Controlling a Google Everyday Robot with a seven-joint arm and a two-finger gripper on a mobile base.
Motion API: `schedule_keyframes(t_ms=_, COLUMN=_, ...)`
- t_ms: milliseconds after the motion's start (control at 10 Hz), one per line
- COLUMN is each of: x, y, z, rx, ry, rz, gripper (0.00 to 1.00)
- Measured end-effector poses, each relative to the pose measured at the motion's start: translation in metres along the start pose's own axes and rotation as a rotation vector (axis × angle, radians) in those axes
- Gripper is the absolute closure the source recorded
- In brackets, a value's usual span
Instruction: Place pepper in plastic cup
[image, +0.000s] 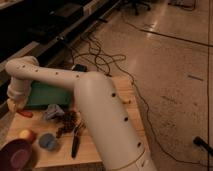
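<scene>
The red-orange pepper (24, 114) shows against the wooden table (55, 155) near its left edge. The gripper (15, 105) hangs at the end of my white arm (95, 100), just left of the pepper and well above the table. I cannot tell whether it touches the pepper. The light-blue plastic cup (47, 141) stands nearer the front, to the right of and below the pepper, and nothing shows in it.
A yellow round fruit (26, 135) sits between pepper and cup. A large purple bowl (17, 155) is at the front left. A green box (47, 95), a grey-blue cloth (52, 111), a dark clump (67, 122) and a black tool (75, 142) lie mid-table. Cables (100, 55) run over the floor.
</scene>
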Motion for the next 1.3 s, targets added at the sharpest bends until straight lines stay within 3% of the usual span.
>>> schedule_keyframes(t_ms=300, x=-0.022, y=-0.017, z=0.022, rx=0.086, ry=0.018, rz=-0.036, gripper=1.0)
schedule_keyframes(t_ms=500, x=-0.032, y=-0.034, z=0.036, rx=0.121, ry=0.01, rz=-0.066, gripper=1.0)
schedule_keyframes(t_ms=1100, x=-0.065, y=-0.05, z=0.04, rx=0.145, ry=0.012, rz=-0.069, gripper=1.0)
schedule_keyframes(t_ms=1300, x=-0.078, y=-0.047, z=0.036, rx=0.165, ry=0.047, rz=-0.095, gripper=1.0)
